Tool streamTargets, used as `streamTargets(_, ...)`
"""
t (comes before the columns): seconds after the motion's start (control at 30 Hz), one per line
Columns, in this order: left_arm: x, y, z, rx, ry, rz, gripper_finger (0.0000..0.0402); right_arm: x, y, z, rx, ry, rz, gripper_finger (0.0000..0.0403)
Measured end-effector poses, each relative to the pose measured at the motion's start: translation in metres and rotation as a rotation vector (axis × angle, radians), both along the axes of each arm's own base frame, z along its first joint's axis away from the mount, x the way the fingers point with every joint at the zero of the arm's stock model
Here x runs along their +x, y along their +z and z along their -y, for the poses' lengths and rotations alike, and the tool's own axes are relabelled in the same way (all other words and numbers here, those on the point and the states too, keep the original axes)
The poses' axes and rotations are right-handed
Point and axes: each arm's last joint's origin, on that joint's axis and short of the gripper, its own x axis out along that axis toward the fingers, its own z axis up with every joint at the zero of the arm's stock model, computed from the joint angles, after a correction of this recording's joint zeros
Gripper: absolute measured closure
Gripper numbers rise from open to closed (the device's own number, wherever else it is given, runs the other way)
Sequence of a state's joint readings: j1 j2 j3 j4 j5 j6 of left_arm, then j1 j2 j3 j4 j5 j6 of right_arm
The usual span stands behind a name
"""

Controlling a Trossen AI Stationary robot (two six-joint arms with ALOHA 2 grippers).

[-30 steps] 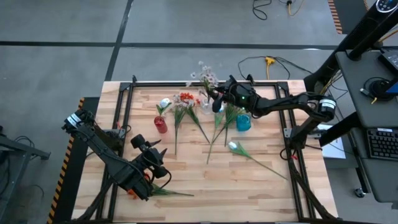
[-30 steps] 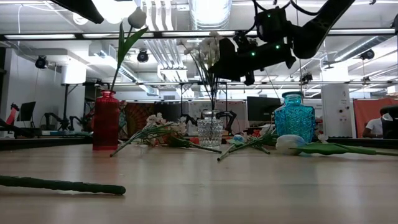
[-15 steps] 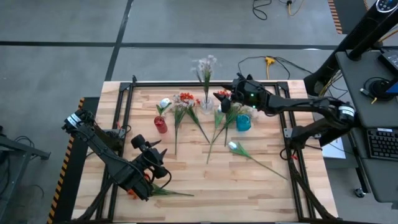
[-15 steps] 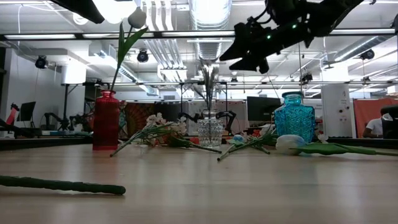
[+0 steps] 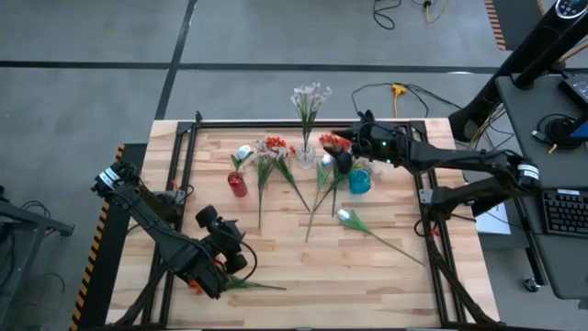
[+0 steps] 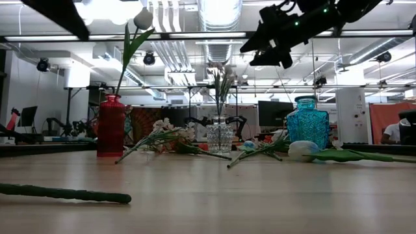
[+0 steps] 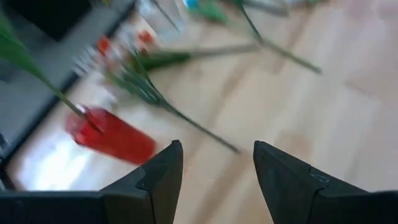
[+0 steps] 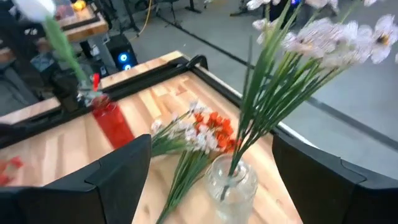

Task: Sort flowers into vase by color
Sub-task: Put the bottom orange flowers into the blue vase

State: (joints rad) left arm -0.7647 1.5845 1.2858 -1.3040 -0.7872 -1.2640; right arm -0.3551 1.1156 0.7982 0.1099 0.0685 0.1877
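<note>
The pale pink-white spray (image 5: 310,97) is now standing upright in the clear glass vase (image 5: 305,153), upper centre of the high view, where a second ago it was being gripped. The right gripper (image 5: 342,158) is being drawn away right of it, wide open and empty. One colour is being judged placed. The left gripper (image 5: 231,255) is waiting at lower left, parted, empty.

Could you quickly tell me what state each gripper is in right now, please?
Left gripper: open, holding nothing, well above the table.
Right gripper: open, empty, right of the clear vase with the pale spray.
</note>
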Motion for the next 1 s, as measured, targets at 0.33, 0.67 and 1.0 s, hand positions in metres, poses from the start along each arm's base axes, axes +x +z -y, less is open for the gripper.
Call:
streamTargets(0.33, 0.005, -0.005, 0.018, -0.364, -0.110, -0.185, 0.0222, -0.005, 0.000, -0.034, 0.070, 0.105, -0.069, 0.0080)
streamTargets(0.67, -0.001, -0.007, 0.027, -0.543, -0.124, -0.329, 0.0222, 0.004, -0.006, -0.098, 0.075, 0.354, -0.122, 0.0080)
streamTargets(1.0, -0.019, -0.007, 0.044, -0.574, -0.162, -0.366, 0.0222, 0.023, -0.032, -0.158, 0.034, 0.467, -0.166, 0.0080)
